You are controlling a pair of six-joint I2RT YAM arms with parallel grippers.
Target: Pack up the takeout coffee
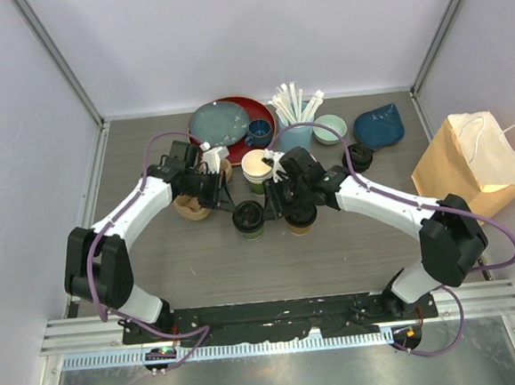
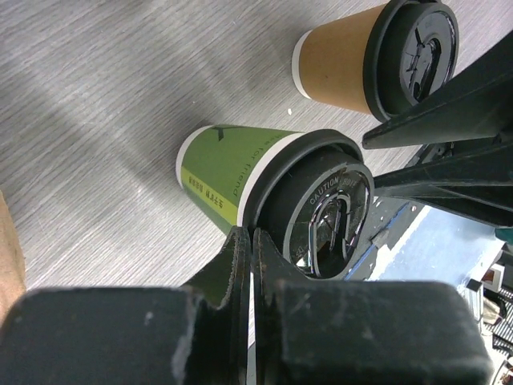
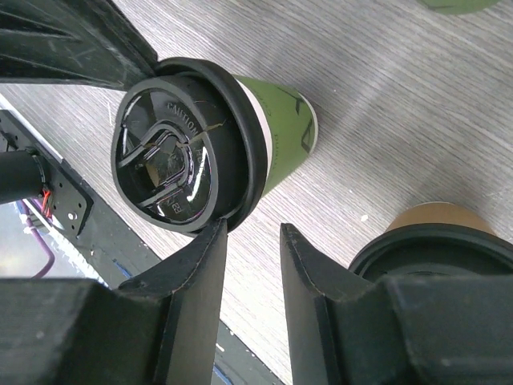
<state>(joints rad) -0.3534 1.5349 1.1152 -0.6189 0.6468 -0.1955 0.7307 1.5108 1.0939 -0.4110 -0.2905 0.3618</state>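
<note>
Standing black-lidded are green cup (image 2: 228, 172) and brown cup (image 2: 341, 68); left gripper (image 2: 248, 241) closed, right gripper (image 3: 252, 241) spread.

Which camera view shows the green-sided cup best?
The left wrist view: the green-sided cup shows its printed wall from base to black lid. The right wrist view shows the whole lid close up but little of the wall. The top external view shows only a small lid from above.
</note>
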